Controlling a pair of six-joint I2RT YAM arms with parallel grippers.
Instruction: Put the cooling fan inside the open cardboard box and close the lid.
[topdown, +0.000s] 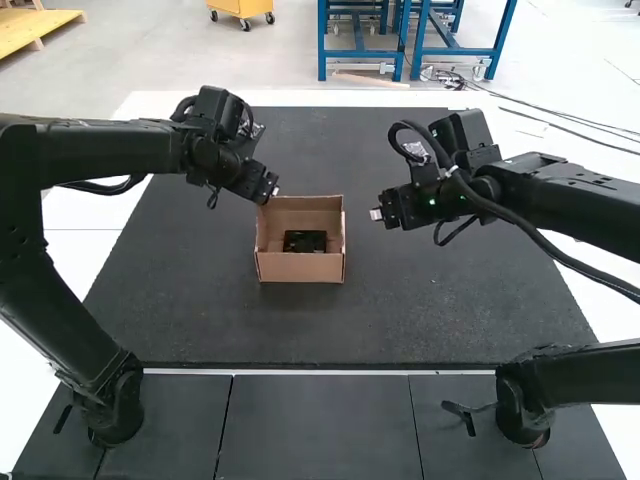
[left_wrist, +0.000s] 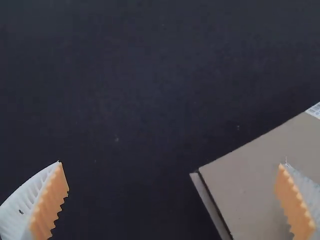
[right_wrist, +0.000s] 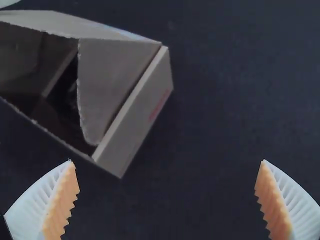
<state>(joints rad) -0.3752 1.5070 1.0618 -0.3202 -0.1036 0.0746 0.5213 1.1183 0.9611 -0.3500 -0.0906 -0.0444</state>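
A small open cardboard box (topdown: 300, 262) stands in the middle of the black mat, with the black cooling fan (topdown: 304, 240) lying inside it. My left gripper (topdown: 264, 188) hovers at the box's back left corner, fingers open; in the left wrist view a flat cardboard panel (left_wrist: 252, 185) lies under one orange pad (left_wrist: 294, 205). My right gripper (topdown: 384, 214) hangs open just right of the box. In the right wrist view the box (right_wrist: 131, 127) sits tilted beyond the fingers (right_wrist: 60, 200), a side flap (right_wrist: 107, 82) folded inward and the dark fan (right_wrist: 64, 95) partly hidden behind it.
The black mat (topdown: 180, 280) covers the table around the box, with white table margin (topdown: 75, 215) at its left. Both arms stretch in from the sides above the mat.
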